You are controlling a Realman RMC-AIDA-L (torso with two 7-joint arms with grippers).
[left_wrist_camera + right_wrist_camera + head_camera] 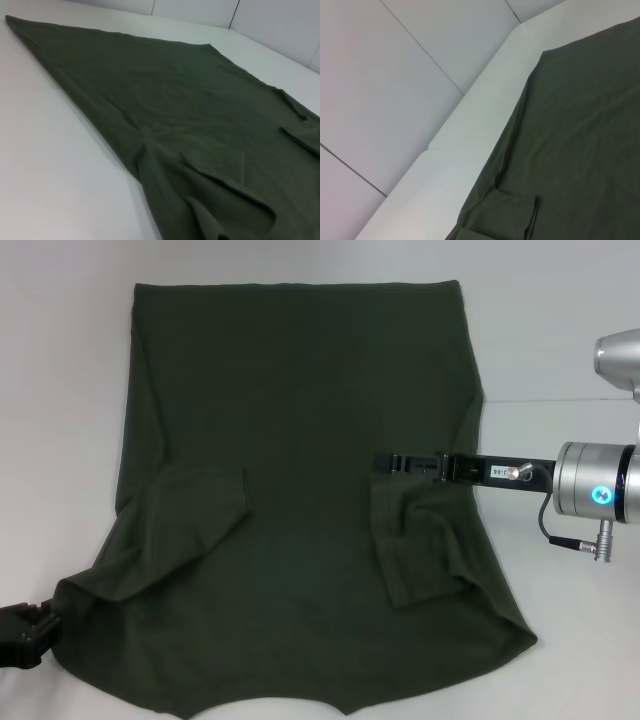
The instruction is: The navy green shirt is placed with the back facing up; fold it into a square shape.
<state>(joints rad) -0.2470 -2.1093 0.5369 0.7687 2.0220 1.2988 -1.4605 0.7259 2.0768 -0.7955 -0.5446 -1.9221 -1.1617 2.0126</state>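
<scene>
The navy green shirt [300, 420] lies spread flat on the white table, plain side up, hem at the far edge and neckline at the near edge. Both sleeves are folded inward onto the body: the left sleeve [195, 525] and the right sleeve [420, 540]. My right gripper [388, 462] reaches in from the right, just over the top edge of the folded right sleeve. My left gripper [28, 635] sits low at the near left, beside the shirt's shoulder corner. The left wrist view shows the shirt [190, 115] and the right wrist view its far corner [580, 125].
The white table [60, 390] shows bare strips to the left and right of the shirt. A pale wall [395, 75] rises behind the table's far edge. The right arm's silver wrist [595, 490] hangs over the table's right side.
</scene>
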